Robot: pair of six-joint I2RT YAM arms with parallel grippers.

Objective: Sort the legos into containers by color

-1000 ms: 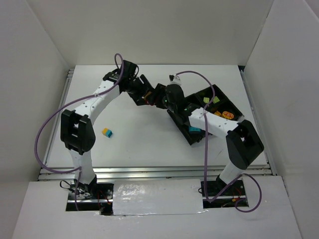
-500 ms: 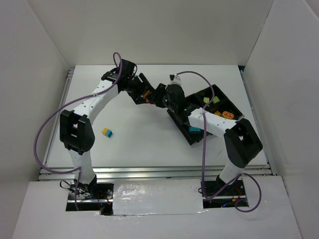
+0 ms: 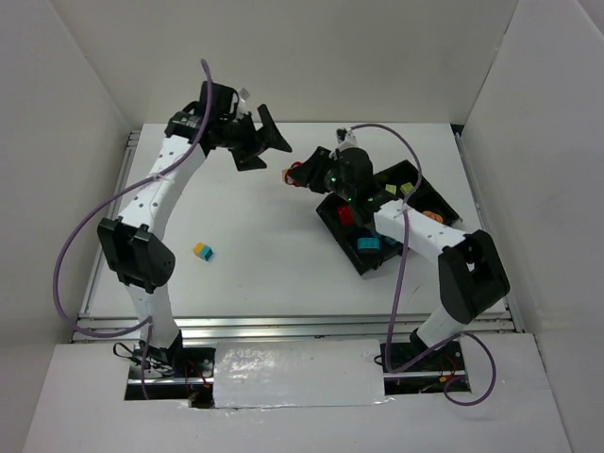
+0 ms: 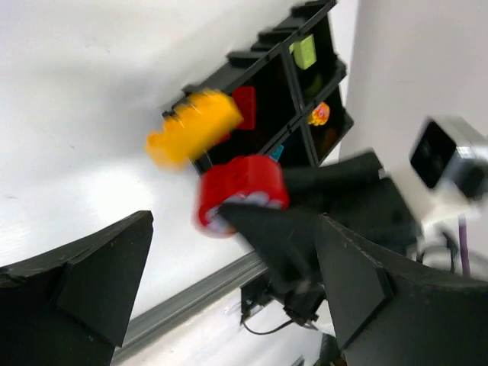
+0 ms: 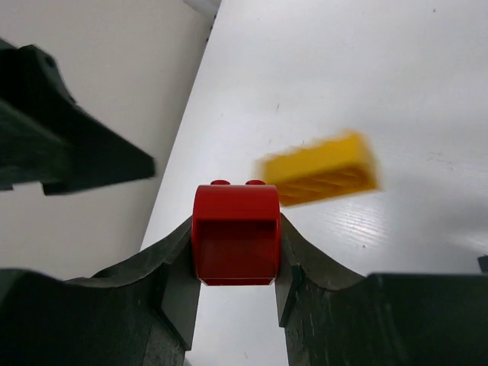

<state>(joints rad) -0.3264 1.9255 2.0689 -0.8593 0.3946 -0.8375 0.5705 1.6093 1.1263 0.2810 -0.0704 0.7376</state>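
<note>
Toward twelve o'clock on the surface (image 3: 269,250), the right pincer (image 3: 304,175) clenches a red brick (image 5: 234,240); the left pincer (image 3: 267,153), at its ten o'clock, gapes released and empty; a yellow brick (image 5: 320,169) shows blurred beside the red one, gripped by nothing. Loose like that, it may bounce out of reach, or drop into a wrong compartment of the tray (image 3: 338,238) at four o'clock.

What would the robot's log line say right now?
left claw: open, empty | right claw: shut on red brick | yellow brick: loose beside it, blurred | black tray: red brick not in yet
</note>
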